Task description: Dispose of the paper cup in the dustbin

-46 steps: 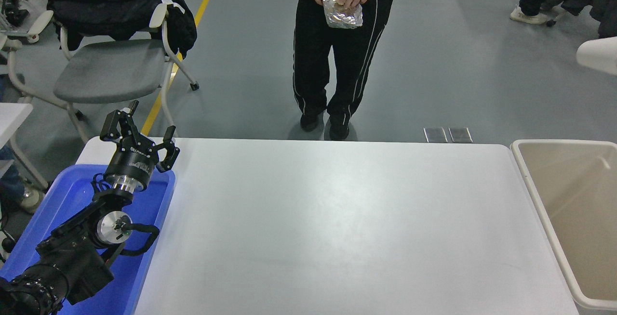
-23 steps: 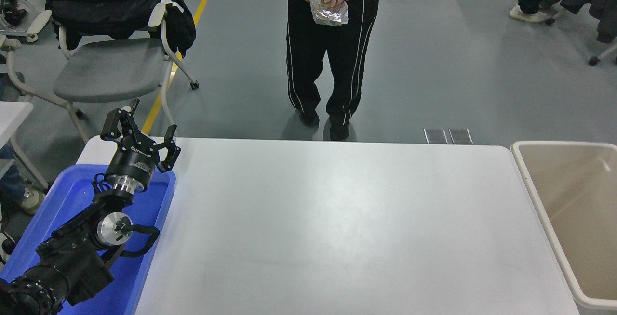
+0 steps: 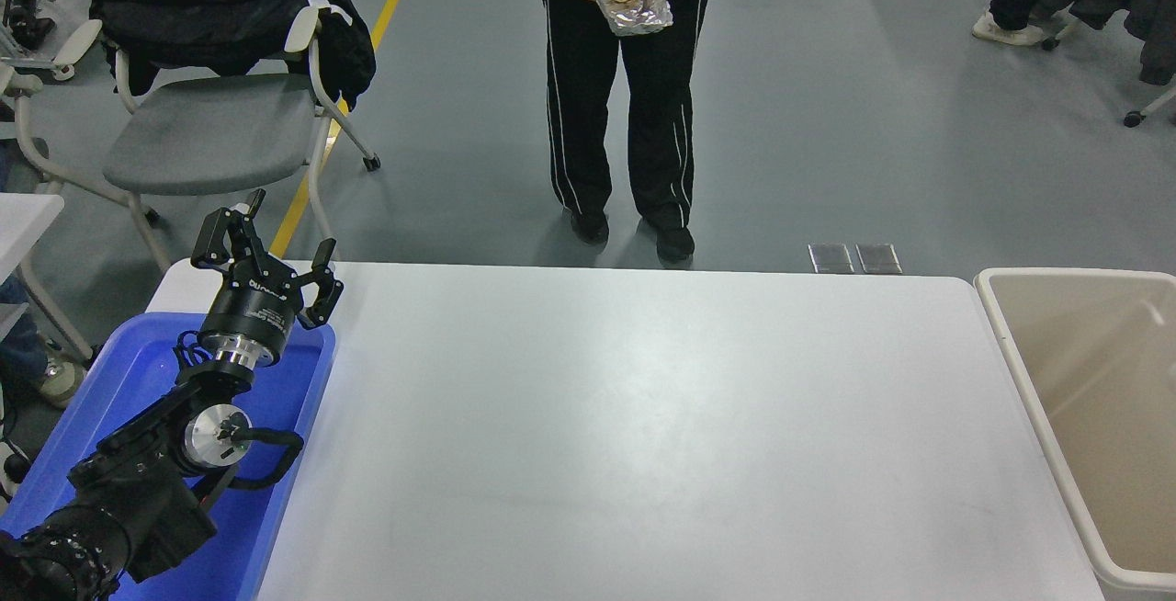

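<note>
The paper cup is out of view. The dustbin (image 3: 1006, 344), beige with a thick white rim, stands against the table's right edge, and the part of its inside that shows holds nothing. My left gripper (image 3: 266, 238) is parked at the lower left over the blue tray (image 3: 129, 371), open and empty. My right arm and gripper are out of view.
The white table (image 3: 643, 426) fills the middle. A person (image 3: 625, 114) stands at the far side holding a foil bag of snacks. A grey chair (image 3: 211, 132) with a black jacket stands at the far left. Another person's legs show at the top right.
The white object at the right edge one second ago has left the picture. The person has shifted their feet and raised the foil bag. My left arm has not moved.
</note>
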Controlling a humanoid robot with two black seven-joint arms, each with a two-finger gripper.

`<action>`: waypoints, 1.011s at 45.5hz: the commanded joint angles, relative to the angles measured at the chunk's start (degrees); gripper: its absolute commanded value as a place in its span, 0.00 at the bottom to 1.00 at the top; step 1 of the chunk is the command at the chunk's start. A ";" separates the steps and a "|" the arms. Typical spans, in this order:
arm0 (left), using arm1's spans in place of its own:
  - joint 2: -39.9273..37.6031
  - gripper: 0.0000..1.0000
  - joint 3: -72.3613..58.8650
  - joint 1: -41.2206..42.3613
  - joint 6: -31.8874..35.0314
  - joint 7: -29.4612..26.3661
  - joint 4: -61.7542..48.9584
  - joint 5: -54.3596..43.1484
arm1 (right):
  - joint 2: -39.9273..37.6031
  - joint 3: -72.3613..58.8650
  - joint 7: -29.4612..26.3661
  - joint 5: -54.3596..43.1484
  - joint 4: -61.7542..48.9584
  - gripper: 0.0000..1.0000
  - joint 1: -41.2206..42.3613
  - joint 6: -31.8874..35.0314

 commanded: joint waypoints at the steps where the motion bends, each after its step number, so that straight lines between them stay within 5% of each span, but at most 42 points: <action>1: 0.00 1.00 0.00 0.00 0.00 -0.01 0.00 -0.01 | 2.10 0.52 -0.06 0.01 -0.02 0.00 -1.23 -0.54; 13: 0.00 1.00 0.00 0.00 0.00 -0.01 0.00 -0.01 | 2.54 0.52 -0.06 0.10 0.07 0.00 -1.23 -0.71; 18: 0.00 1.00 0.00 0.00 0.00 -0.01 0.00 -0.01 | 2.98 0.35 0.03 0.01 0.15 0.28 -1.15 -2.99; 23: 0.00 1.00 0.00 0.00 0.00 -0.01 0.00 -0.01 | 2.81 0.26 0.11 0.01 0.15 0.76 -0.44 -4.67; 29: 0.00 1.00 0.00 0.00 0.00 -0.01 0.00 -0.01 | 2.63 0.52 0.20 0.01 0.42 0.98 1.66 -4.67; 46: 0.00 1.00 0.00 0.00 0.00 -0.01 0.00 -0.01 | -0.53 0.70 0.11 0.10 3.58 0.99 12.91 -3.70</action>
